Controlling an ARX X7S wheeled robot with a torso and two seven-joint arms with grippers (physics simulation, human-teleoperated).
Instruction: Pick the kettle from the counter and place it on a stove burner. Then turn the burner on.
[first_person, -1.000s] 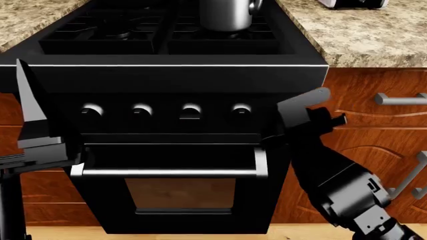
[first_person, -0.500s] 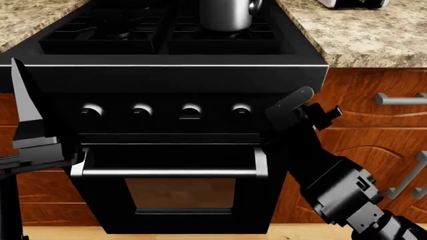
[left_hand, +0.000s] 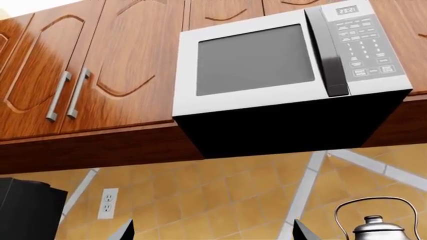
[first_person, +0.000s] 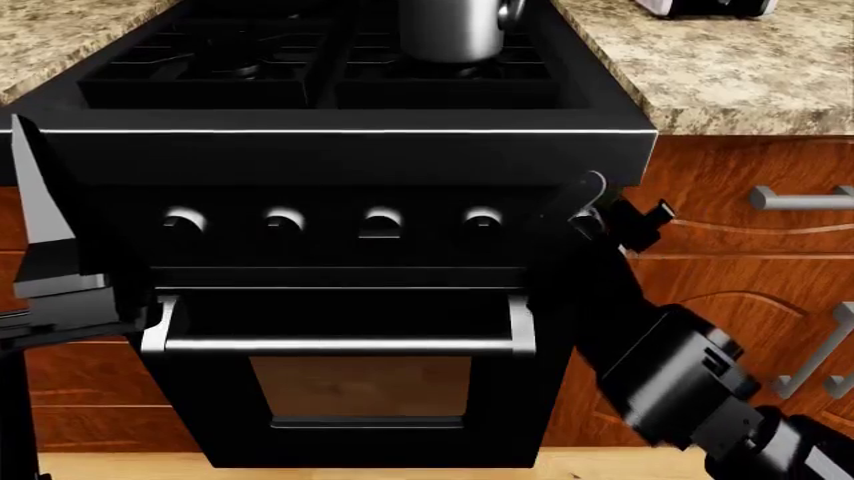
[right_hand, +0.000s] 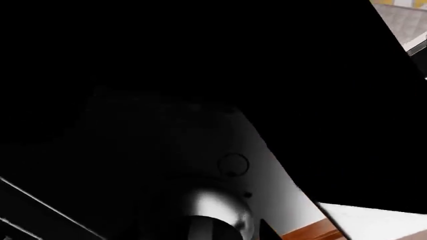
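The kettle (first_person: 447, 30) stands on the grate over a front stove burner (first_person: 441, 75) of the black range, with only its shiny lower body in the head view. Its lid and arched handle show in the left wrist view as kettle (left_hand: 377, 229). My right gripper (first_person: 607, 205) is at the right end of the range's front panel, just right of the rightmost knob (first_person: 482, 222), and looks open. Up close, a shiny knob (right_hand: 215, 212) sits before the right gripper (right_hand: 207, 235). My left gripper (first_person: 38, 215) points upward left of the range, open and empty, also seen as left gripper (left_hand: 213, 232).
Three more knobs (first_person: 283, 222) line the panel above the oven door handle (first_person: 340, 345). The granite counter (first_person: 721, 70) flanks the range over wooden cabinets (first_person: 747, 300) with bar handles. A microwave (left_hand: 280, 65) hangs under upper cabinets.
My right gripper has moved up and left, closing in on the range's front panel beside the rightmost knob. The left gripper has drifted slightly left. The kettle has not moved.
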